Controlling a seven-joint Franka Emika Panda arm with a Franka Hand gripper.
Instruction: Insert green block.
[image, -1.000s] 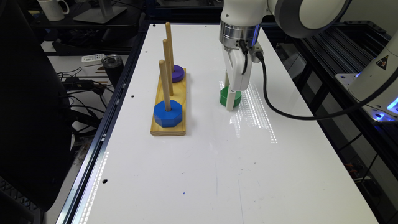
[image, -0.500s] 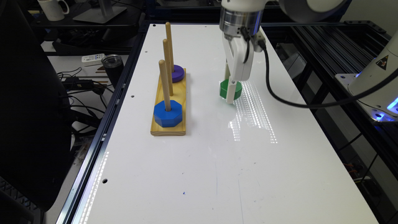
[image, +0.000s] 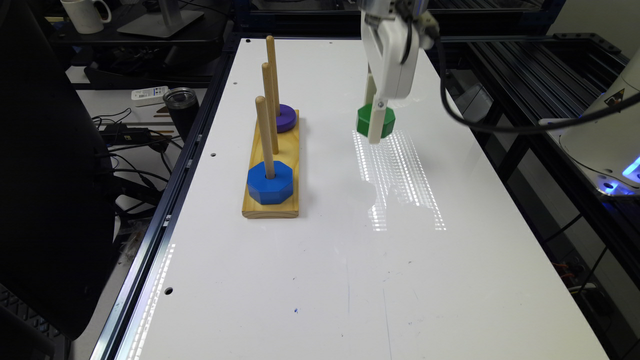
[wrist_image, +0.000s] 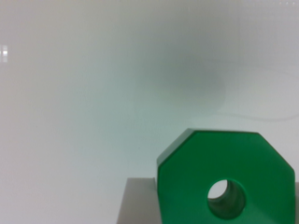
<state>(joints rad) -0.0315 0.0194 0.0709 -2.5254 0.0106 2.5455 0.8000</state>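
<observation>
While the green block (image: 376, 120) is being held between the fingers of the gripper (image: 376, 125), it is being kept clear of the white table (image: 320, 260), over the far half and nearer the table's edge on the exterior view's right. In the wrist view the green block (wrist_image: 227, 178) is being shown flat-face-on with its round centre hole visible, a pale finger (wrist_image: 138, 200) being pressed against one side. The jaws are being kept closed to the block's width. The arm is being carried upward, the white gripper body pointing downward at a slight tilt.

A wooden base (image: 272, 167) with three upright pegs is standing near the table's edge on the exterior view's left. A blue block (image: 270, 182) is seated on the nearest peg, a purple disc (image: 285, 118) at the foot of the farthest peg; the middle peg (image: 270, 100) is bare.
</observation>
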